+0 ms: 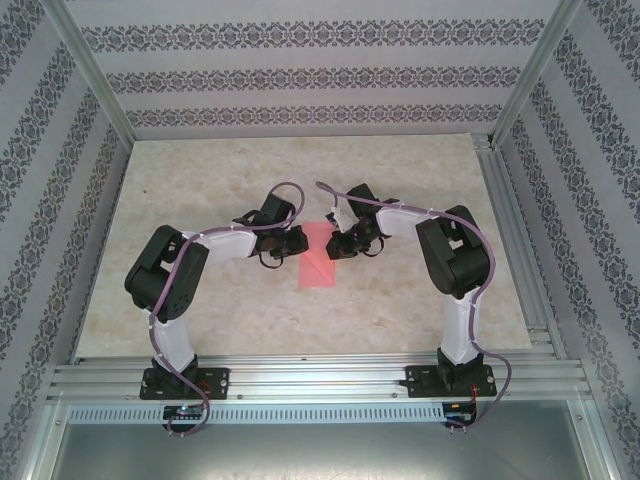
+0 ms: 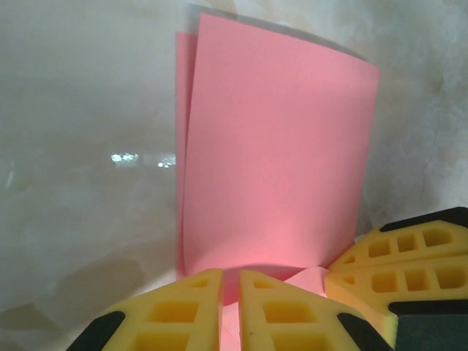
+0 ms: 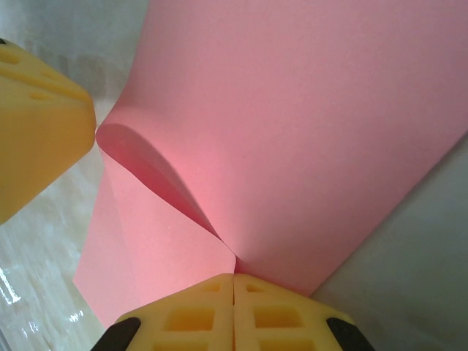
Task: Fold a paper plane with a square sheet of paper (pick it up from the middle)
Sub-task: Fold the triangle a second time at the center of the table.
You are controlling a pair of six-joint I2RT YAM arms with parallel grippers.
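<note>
Patterned wallpaper walls (image 1: 300, 75) and a metal frame (image 1: 320, 380) enclose a pale, marbled worktop (image 1: 420, 180). At its centre two robot arms meet tip to tip.

The right fingers (image 3: 219, 296) are pressed flat together. The pink square sheet of paper (image 3: 307, 131) runs right into their seam, so they seem to be pinching it at a fold. A soft curl of paper swells up just beyond their tips.

The left fingers (image 2: 208, 292) stand almost closed, with a thin slit between them and pink showing inside it. They appear to be poised, empty, just over the near edge of the same sheet. The other arm's yellow tips sit just beside them, to their right. Beyond the left fingers the sheet stretches away in two layers, the upper one slightly askew over the lower.

The paper looks very light, thin and limp. It will likely bend, curl or slip from a loose hold, and will crease for good wherever it is squeezed. The best hold is probably near the middle, along the fold line, with a gentle, flat pinch.
</note>
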